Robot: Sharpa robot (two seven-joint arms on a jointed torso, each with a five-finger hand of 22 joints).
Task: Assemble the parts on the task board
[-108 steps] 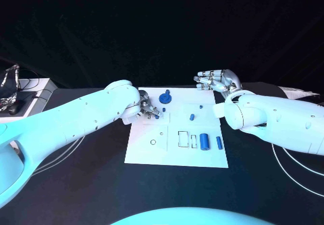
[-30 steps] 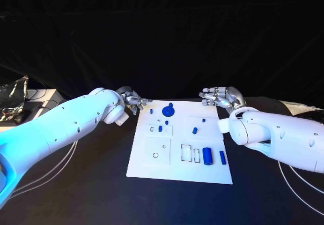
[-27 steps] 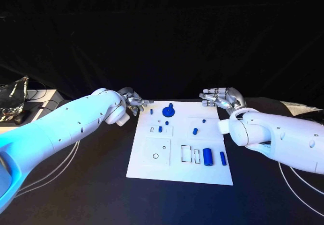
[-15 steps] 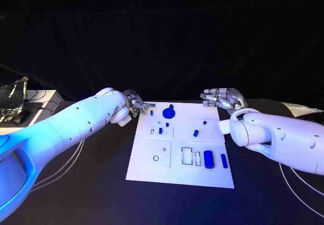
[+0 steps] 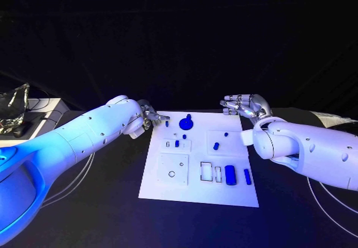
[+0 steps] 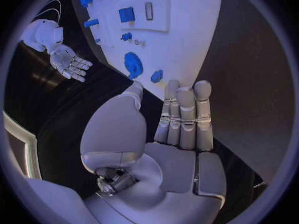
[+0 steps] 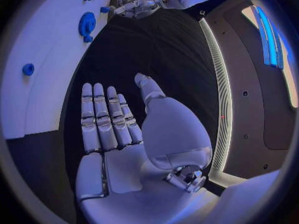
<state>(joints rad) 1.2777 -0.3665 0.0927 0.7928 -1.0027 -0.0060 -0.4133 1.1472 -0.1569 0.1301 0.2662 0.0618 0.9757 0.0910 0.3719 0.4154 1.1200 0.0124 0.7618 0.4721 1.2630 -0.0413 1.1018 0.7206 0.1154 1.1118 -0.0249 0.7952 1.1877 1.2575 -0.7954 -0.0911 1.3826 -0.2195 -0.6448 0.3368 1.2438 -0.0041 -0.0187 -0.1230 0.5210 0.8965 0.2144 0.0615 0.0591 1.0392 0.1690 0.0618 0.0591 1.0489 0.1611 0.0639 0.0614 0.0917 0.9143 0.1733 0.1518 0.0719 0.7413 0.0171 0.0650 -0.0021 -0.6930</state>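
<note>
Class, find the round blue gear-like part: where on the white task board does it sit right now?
In the head view the round blue gear-like part sits at the far edge of the white task board, between the two hands and nearer the left hand.

Both arms are smooth, glossy white shells, thick and rounded, with small dark screw holes dotted along the casing. Thin pale cables trail beside each arm. The left hand (image 5: 151, 117) and the right hand (image 5: 244, 106) are silver metal, built of segmented fingers with ribbed bands, pale smooth pads on the palm, and exposed mechanical parts at the wrist.
</note>
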